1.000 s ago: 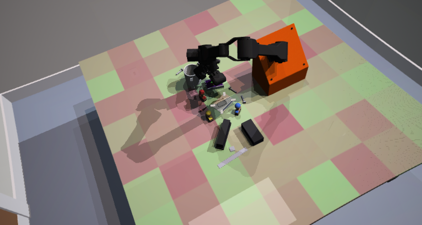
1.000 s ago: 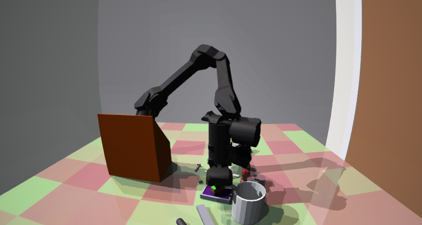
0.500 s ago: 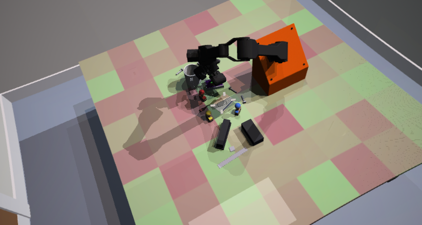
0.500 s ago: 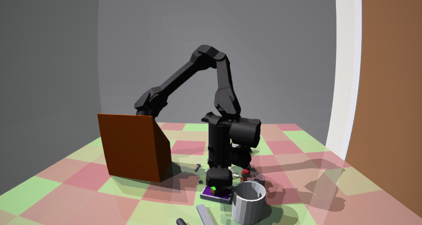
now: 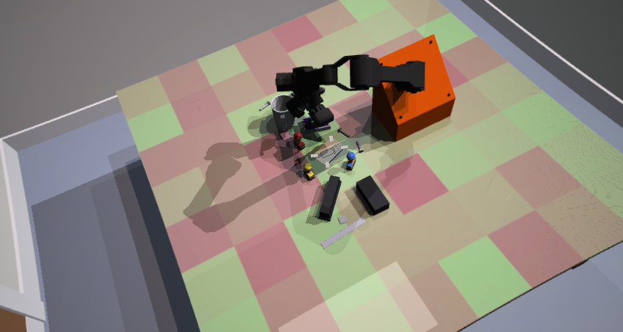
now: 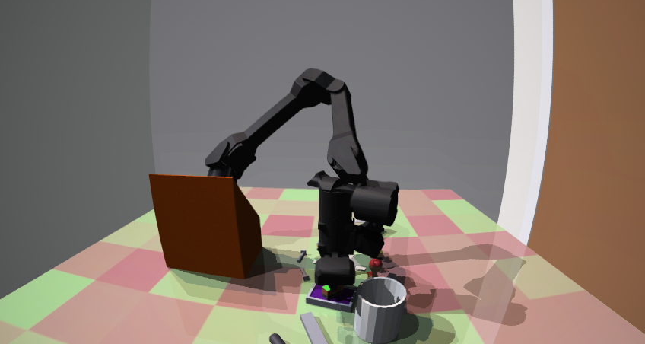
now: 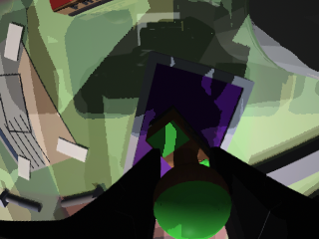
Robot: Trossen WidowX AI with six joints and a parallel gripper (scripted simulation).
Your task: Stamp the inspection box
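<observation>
The green-knobbed stamp [image 7: 192,211] [image 6: 326,290] is upright between the fingers of my gripper [image 7: 185,155], which is shut on its knob. Its block is over the near part of the purple ink pad [image 7: 240,110] [image 6: 328,304] [image 5: 322,128], within the grey rim. Whether its underside touches the ink is hidden. The card [image 5: 333,153] [image 7: 10,100] lies beside the pad, with white tabs at its corners and printed lines; it is cut off at the left of the wrist view. Any lettering on the stamp or card is too small to read.
A grey cup [image 6: 379,316] [image 5: 279,110] stands close beside the pad. Red [image 5: 297,135] [image 6: 375,264], yellow [image 5: 308,167] and blue [image 5: 350,156] knobbed stamps stand around the card. Two black blocks [image 5: 330,197] [image 5: 371,193], a ruler [image 5: 343,232] and an orange wedge [image 5: 419,79] [image 6: 198,223] are farther off.
</observation>
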